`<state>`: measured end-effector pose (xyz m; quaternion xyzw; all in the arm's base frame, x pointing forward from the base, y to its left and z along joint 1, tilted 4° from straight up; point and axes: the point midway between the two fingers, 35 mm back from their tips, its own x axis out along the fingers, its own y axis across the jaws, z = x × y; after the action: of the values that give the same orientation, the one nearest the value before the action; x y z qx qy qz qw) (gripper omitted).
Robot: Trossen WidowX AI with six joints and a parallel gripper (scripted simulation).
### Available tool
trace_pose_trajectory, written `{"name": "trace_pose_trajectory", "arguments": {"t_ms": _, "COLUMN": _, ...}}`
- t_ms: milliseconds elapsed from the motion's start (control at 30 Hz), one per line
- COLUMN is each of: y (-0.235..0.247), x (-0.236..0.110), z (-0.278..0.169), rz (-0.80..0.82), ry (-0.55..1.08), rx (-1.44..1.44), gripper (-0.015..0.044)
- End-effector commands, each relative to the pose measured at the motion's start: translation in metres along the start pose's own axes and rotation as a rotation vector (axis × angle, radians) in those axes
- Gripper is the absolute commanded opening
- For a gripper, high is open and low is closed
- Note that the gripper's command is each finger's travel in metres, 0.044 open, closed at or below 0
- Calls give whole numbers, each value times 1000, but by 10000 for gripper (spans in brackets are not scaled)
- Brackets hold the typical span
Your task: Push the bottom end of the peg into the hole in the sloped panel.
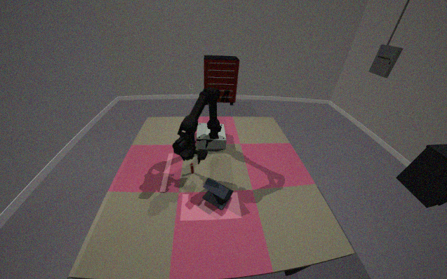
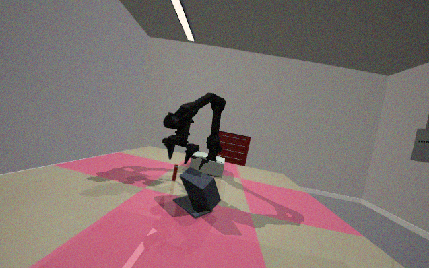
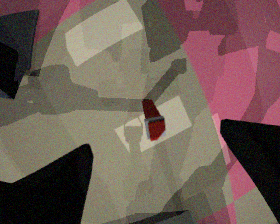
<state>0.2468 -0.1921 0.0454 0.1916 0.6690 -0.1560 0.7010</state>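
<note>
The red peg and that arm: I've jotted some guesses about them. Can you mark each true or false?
1. The peg stands upright on the table. True.
2. The end effector is shut on the peg. False: it is open and holds nothing, hanging above the peg.
3. The peg already sits in the panel. False: it stands apart from the panel, beside it.
4. The wrist view shows the peg between the two fingers. True.
5. The panel lies flat. False: it is sloped.
</note>
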Motion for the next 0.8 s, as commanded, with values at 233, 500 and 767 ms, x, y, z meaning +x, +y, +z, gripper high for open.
{"name": "trace_pose_trajectory", "arguments": {"t_ms": 233, "y": -1, "x": 19, "z": 0, "rz": -2, "ry": 8, "rx": -5, "gripper": 440}}
{"name": "trace_pose_trajectory", "arguments": {"t_ms": 500, "y": -1, "x": 32, "z": 0, "rz": -2, "ry": 8, "rx": -5, "gripper": 440}}
{"name": "trace_pose_trajectory", "arguments": {"t_ms": 767, "y": -1, "x": 45, "z": -1, "rz": -2, "ry": 8, "rx": -5, "gripper": 440}}
